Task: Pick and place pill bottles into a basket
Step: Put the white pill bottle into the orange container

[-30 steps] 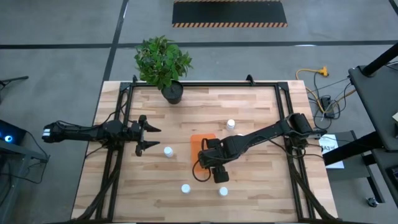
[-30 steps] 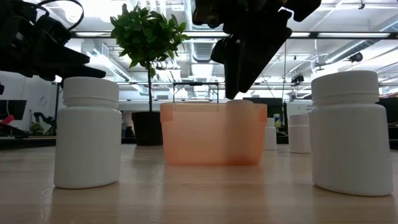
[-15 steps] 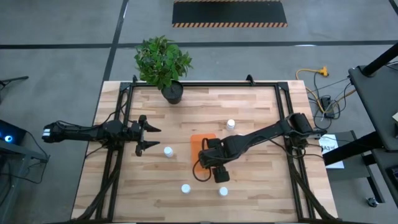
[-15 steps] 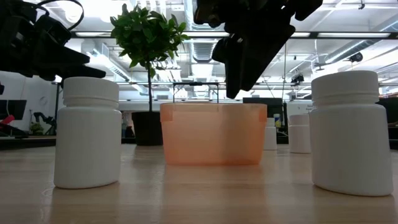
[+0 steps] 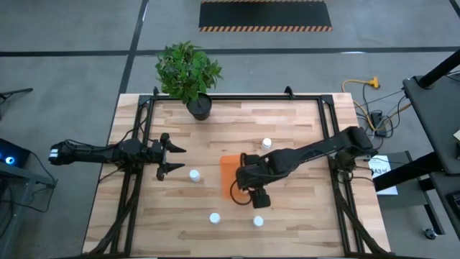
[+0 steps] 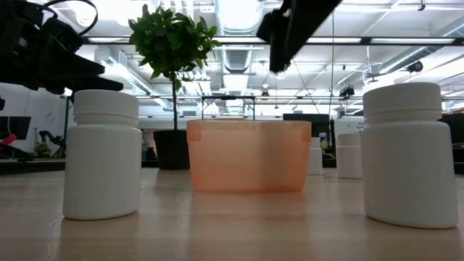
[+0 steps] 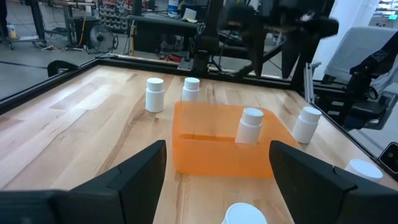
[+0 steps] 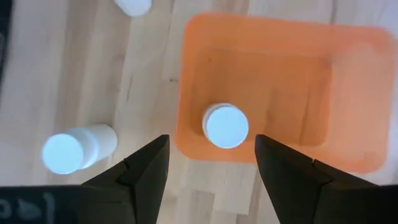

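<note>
One pill bottle (image 8: pixel 226 126) stands inside the orange basket (image 8: pixel 348 99), directly beneath the right gripper (image 8: pixel 211 163), whose fingers are spread and empty. Other bottles (image 5: pixel 194 175) dot the wooden table (image 5: pixel 302 122). The left gripper (image 5: pixel 175 157) waits open near the table's edge, grey floor (image 5: pixel 72 29) beyond.

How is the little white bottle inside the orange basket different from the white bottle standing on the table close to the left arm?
The white capped bottle in the basket stands inside the translucent orange plastic basket; the white capped bottle near the left arm stands on the bare wooden table. The first lies below the open right gripper; the second sits just ahead of the open left gripper, untouched. Both are upright, alike in shape and colour.
</note>
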`<move>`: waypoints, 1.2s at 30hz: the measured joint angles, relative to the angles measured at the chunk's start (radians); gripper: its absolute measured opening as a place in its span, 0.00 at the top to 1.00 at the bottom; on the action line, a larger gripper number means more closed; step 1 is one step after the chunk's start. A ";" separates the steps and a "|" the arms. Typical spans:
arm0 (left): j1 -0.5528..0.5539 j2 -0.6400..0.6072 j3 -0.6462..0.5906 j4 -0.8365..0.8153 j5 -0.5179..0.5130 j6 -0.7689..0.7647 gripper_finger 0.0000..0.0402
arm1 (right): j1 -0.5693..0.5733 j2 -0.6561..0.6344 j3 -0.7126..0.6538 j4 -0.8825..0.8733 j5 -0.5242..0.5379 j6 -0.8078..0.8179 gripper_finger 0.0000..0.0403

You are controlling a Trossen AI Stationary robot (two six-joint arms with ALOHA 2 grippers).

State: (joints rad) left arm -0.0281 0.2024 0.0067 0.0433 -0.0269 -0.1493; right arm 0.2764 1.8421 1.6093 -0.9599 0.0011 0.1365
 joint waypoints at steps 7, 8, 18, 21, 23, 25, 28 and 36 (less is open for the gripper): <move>0.000 0.000 0.000 0.000 0.000 0.000 0.33 | 0.001 -0.081 -0.001 -0.002 0.001 0.047 0.44; 0.000 0.000 0.000 0.000 0.000 0.000 0.33 | 0.002 -0.091 -0.002 -0.001 0.001 0.054 0.44; 0.000 0.000 0.000 0.000 0.000 0.000 0.33 | 0.036 -0.161 -0.002 0.004 -0.005 0.096 0.44; 0.000 0.000 0.000 0.000 0.000 0.000 0.33 | 0.064 -0.166 -0.002 0.007 -0.009 0.093 0.43; 0.000 0.000 0.000 0.000 0.000 0.000 0.33 | 0.084 -0.166 -0.002 0.007 -0.009 0.112 0.43; 0.000 0.000 0.000 0.000 0.000 0.000 0.33 | 0.105 -0.166 -0.002 0.008 -0.009 0.160 0.43; 0.000 0.000 0.000 0.000 0.000 0.000 0.33 | 0.135 -0.162 -0.002 0.020 -0.006 0.230 0.43; 0.000 0.000 0.000 0.000 0.000 0.000 0.33 | 0.209 -0.138 -0.003 0.094 0.028 0.366 0.44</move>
State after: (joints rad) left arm -0.0284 0.2024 0.0069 0.0437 -0.0269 -0.1493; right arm 0.4855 1.7039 1.6058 -0.8662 0.0294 0.5029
